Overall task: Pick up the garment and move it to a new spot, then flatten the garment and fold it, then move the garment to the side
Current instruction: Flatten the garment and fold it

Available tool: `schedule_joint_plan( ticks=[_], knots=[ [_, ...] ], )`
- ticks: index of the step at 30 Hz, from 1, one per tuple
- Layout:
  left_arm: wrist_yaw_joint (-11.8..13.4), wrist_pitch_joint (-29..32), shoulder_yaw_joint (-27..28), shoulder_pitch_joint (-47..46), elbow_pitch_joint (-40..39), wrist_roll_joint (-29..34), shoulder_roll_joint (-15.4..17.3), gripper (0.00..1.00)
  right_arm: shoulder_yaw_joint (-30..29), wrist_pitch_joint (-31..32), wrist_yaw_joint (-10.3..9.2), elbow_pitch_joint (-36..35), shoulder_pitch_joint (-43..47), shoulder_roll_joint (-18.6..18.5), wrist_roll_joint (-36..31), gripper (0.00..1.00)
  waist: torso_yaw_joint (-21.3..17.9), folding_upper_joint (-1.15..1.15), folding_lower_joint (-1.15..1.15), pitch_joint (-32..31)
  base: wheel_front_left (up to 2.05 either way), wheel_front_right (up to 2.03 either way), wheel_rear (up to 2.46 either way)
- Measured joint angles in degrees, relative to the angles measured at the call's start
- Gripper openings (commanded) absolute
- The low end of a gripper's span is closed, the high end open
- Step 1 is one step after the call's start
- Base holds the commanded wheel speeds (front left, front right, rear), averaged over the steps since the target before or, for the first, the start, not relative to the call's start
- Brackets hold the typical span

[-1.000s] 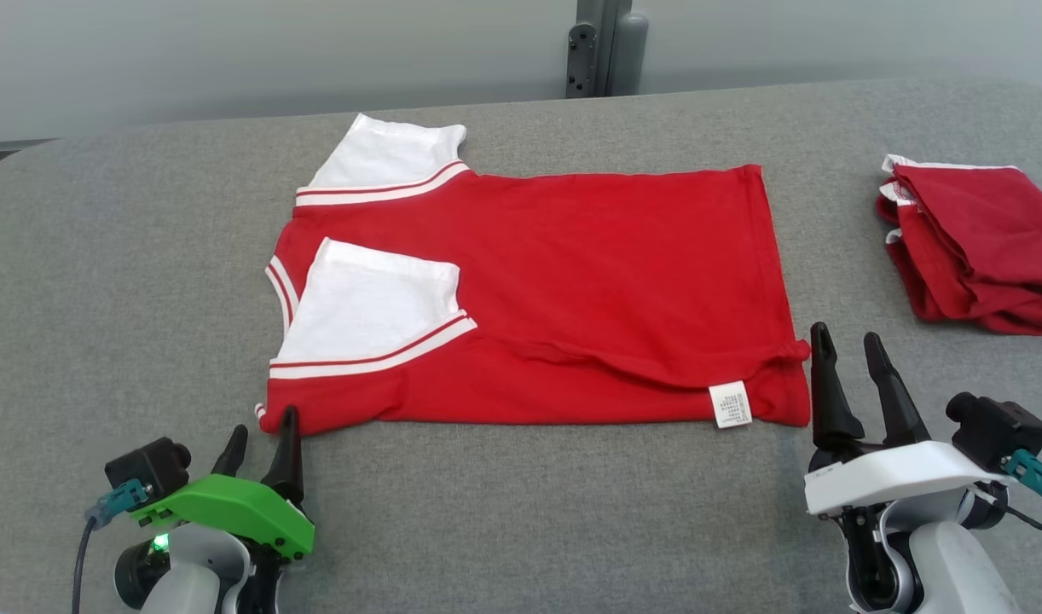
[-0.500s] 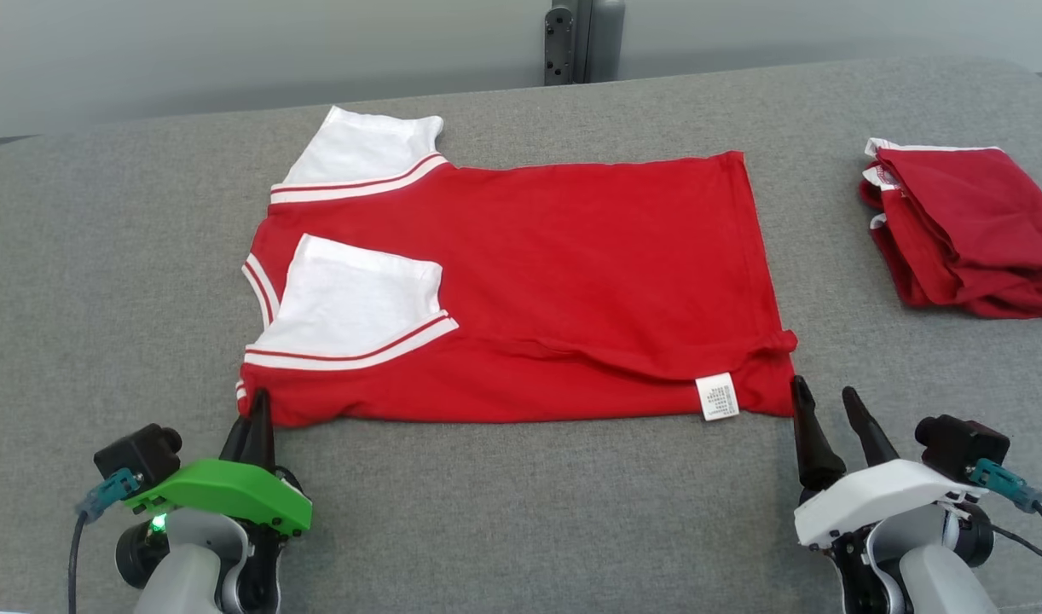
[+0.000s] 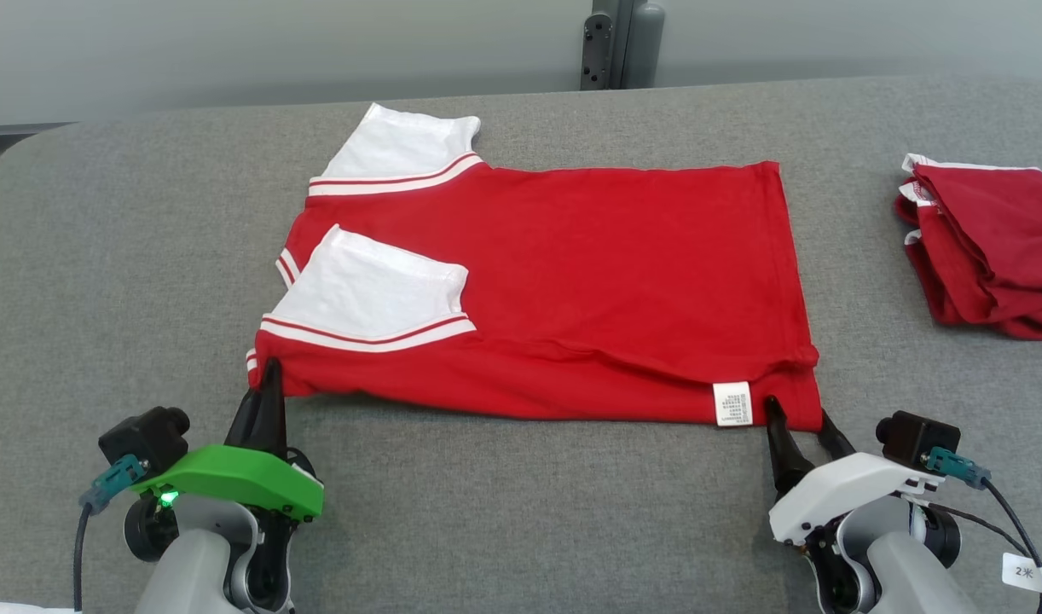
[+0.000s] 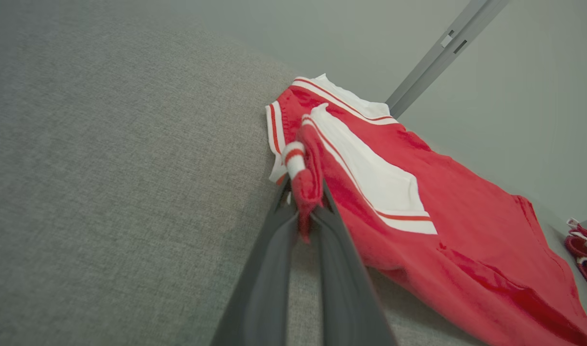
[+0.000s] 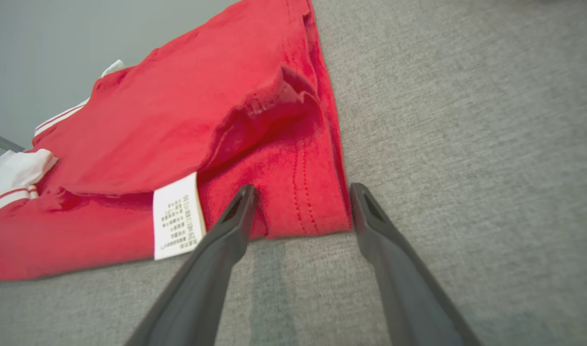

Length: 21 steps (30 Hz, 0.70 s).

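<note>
The red T-shirt (image 3: 572,281) is laid flat on the grey padded table (image 3: 103,256), with its white care label (image 3: 732,403) at the near edge. Far to the left of the label, the left gripper (image 3: 265,388) is closed on the near corner at the sleeve end, and a small bunch of cloth is pinched there. Just right of the label, the right gripper (image 3: 798,418) is held wide open astride the hem corner, and nothing is gripped by it. The cloth is judged light, soft and limp; it is best taken at these two near corners.

Soft matt cloth garment (image 3: 615,281), rough grey woven table surface (image 3: 521,512)
</note>
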Motion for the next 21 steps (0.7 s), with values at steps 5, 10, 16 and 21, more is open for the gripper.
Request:
schedule_joint_plan(
  ticks=[5,10,16,21],
  knots=[
    [0.21,-0.2,-0.07,0.77,-1.02,0.0,0.1,0.0,0.99,-1.0,0.0,3.24,-1.64,-0.02,1.96,0.0,0.19,0.0,0.0,-0.6,0.0,0.0,0.0],
    [0.21,-0.79,0.09,1.83,-3.47,0.01,0.35,0.0,1.36,-0.89,0.0,2.33,-2.08,0.11,5.09,0.0,0.12,0.0,0.0,-1.55,0.0,0.0,0.0],
    [0.75,-0.96,0.35,5.24,-9.67,0.01,1.2,0.0,1.03,3.08,0.0,-5.56,0.71,-1.89,7.91,0.0,-0.22,0.0,0.0,-2.86,0.0,0.0,0.0],
    [2.29,0.1,0.52,11.45,-18.05,-0.01,2.46,0.0,-0.12,8.02,0.01,-15.04,6.21,-4.16,9.75,0.0,-0.72,0.0,0.0,-3.46,0.0,0.0,0.0]
  ],
)
